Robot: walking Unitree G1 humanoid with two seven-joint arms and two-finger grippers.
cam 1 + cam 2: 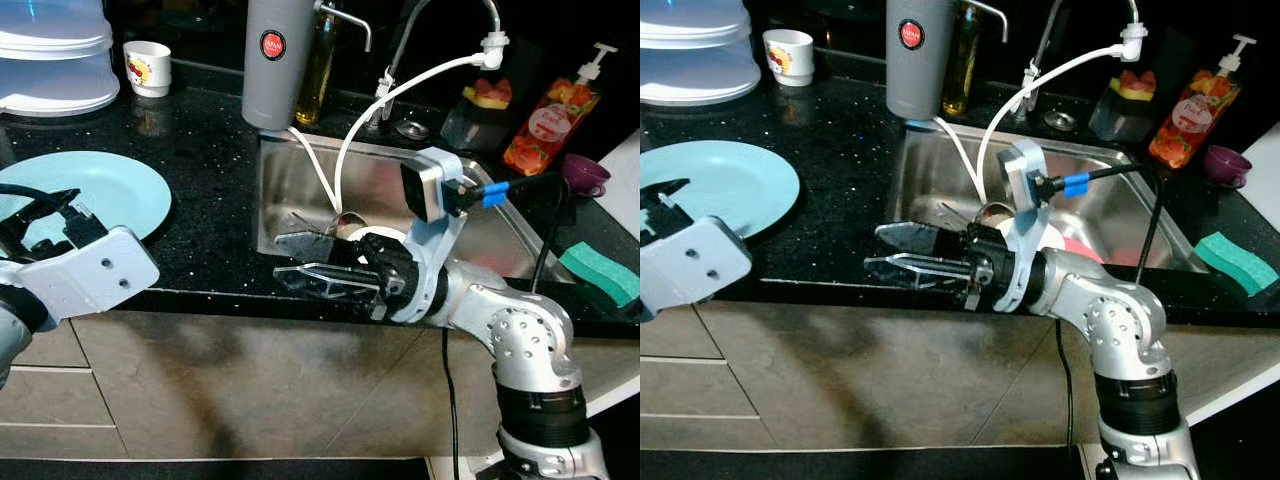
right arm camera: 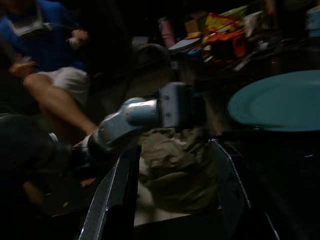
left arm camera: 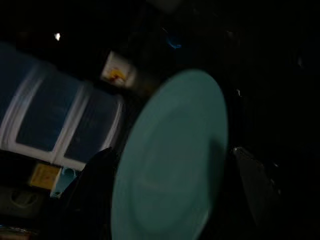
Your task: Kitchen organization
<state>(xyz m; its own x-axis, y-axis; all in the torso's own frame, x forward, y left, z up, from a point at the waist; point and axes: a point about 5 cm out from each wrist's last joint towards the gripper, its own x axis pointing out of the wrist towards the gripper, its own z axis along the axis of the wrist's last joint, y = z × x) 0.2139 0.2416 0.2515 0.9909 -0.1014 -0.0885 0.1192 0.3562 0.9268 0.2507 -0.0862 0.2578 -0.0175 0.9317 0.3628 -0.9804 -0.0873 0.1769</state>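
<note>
While the right claw [image 1: 902, 252] hangs open and empty over the front edge of the black worktop [image 1: 210, 170], its two fingers spread and pointing toward the robot's left, the steel sink [image 1: 300, 190] lies just behind it with a white bowl [image 1: 372, 236] and a pink dish [image 1: 1080, 248] inside. The light blue plate [image 1: 110, 190] rests flat on the worktop to the left of the sink. The left claw [image 1: 40, 222] reaches toward the plate's near rim, and whether its fingers are open I cannot tell. A white mug [image 1: 148, 68] stands at the back beside stacked clear containers [image 1: 50, 55]. A green sponge [image 1: 600, 272] lies right of the sink.
</note>
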